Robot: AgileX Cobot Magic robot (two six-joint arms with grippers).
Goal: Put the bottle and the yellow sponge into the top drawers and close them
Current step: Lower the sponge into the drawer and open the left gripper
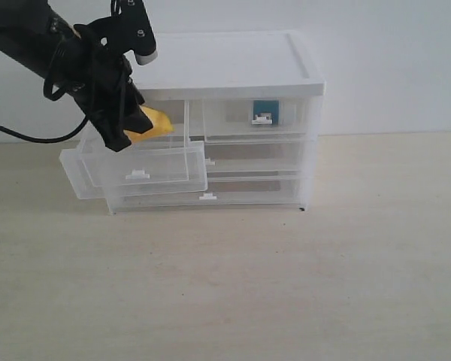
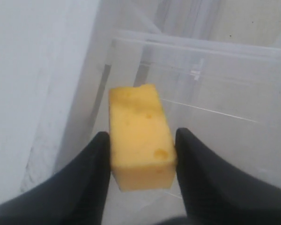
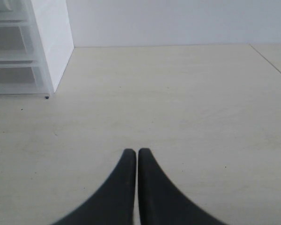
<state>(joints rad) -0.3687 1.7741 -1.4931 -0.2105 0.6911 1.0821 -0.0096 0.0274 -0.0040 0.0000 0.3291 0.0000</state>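
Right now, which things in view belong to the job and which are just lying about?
Job: yellow sponge, held by left gripper; open top-left drawer; bottle, inside shut top-right drawer.
Lying about: middle drawer; bottom drawer; right gripper, shut, over table.

Sponge [image 1: 153, 122] in left claw [image 2: 141, 132] over open left top drawer [image 1: 165, 167]; bottle [image 1: 264, 113] inside shut right top drawer [image 1: 297, 120].

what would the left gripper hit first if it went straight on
Most likely the open top left drawer: the left gripper, shut on the yellow sponge, points down into it, so the sponge would reach its clear floor first. Depth through the plastic is unclear.
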